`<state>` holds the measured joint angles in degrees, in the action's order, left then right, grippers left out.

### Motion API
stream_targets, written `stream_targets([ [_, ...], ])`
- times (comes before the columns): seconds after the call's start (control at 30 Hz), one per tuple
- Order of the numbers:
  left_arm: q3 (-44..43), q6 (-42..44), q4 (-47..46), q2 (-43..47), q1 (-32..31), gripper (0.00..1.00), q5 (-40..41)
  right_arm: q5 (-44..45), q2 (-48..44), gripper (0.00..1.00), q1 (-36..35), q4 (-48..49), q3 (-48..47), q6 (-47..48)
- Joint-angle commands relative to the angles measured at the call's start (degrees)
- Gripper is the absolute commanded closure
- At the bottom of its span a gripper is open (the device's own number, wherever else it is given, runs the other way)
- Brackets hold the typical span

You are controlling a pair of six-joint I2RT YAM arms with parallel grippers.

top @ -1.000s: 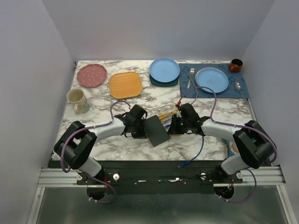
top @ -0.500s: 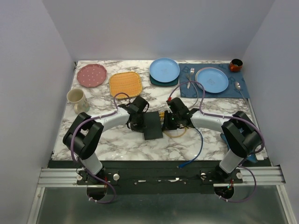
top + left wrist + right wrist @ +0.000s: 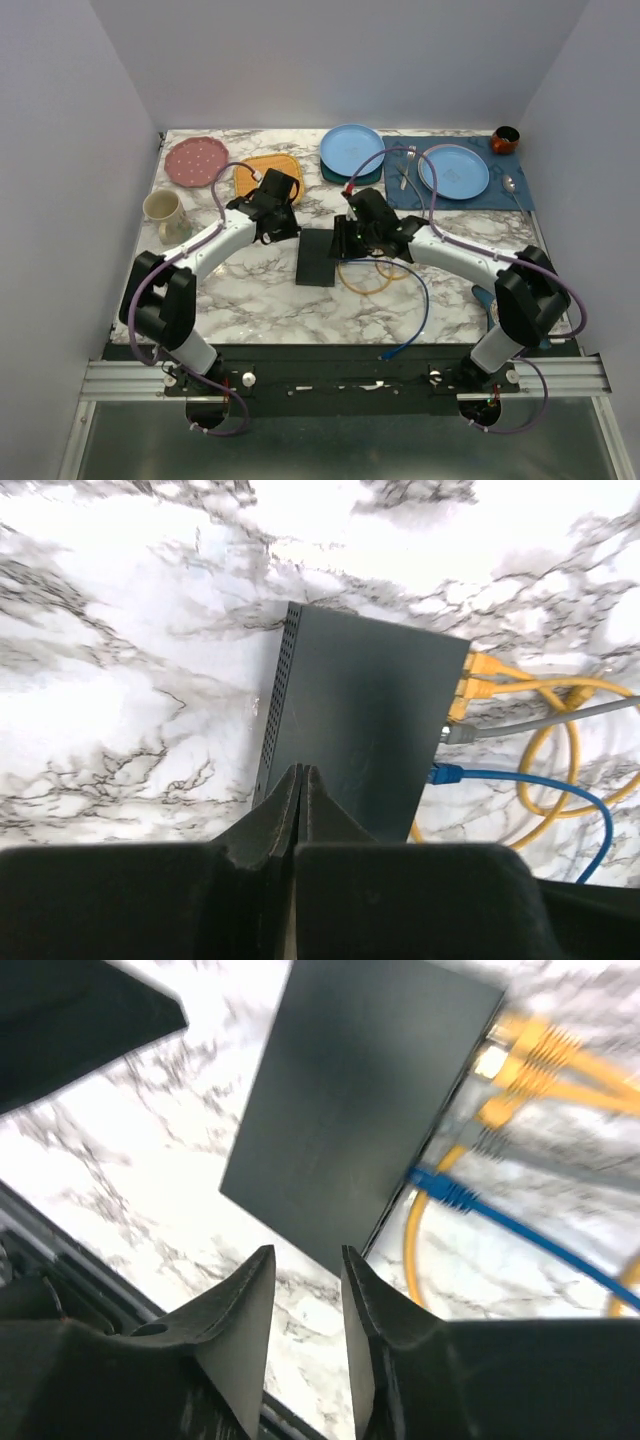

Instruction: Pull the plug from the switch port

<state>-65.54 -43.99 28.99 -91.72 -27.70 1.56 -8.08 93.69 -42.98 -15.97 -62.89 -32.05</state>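
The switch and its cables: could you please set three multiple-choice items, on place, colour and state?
1. Which edge of the switch holds the plugs? A the left arm's side; B the right arm's side; C the near end.
2. The cable whose loose end lies by the table's near edge is: A yellow; B grey; C blue.
3. The left gripper is: A shut; B wide open; C holding a plug.
Answers: B, the cables leave toward the right arm; C, the blue cable runs there; A, its fingers meet, empty.

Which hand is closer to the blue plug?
Right. The right gripper hovers at the cable side of the switch, near the blue plug; the left gripper is off the opposite side.
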Motion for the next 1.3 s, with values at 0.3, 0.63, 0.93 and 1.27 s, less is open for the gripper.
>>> stream_targets([
  [0.3,13.59,4.17,-2.44,11.74,-13.33,0.96,0.55,1.4,9.3,0.67,14.85,-5.39,-13.91,1.82],
  [0.63,18.69,6.19,-6.49,7.98,-20.37,1.0,-4.19,0.78,21.0,0.71,18.02,-8.82,-23.33,1.38],
  [0.93,17.55,5.23,-8.08,-2.22,-20.55,1.0,-7.8,0.61,22.25,0.71,18.72,-9.08,-17.37,1.12],
  [1.27,16.84,-0.48,-7.98,-6.98,-15.02,1.0,-4.99,-2.12,16.0,0.71,18.72,-3.73,-3.21,1.12],
])
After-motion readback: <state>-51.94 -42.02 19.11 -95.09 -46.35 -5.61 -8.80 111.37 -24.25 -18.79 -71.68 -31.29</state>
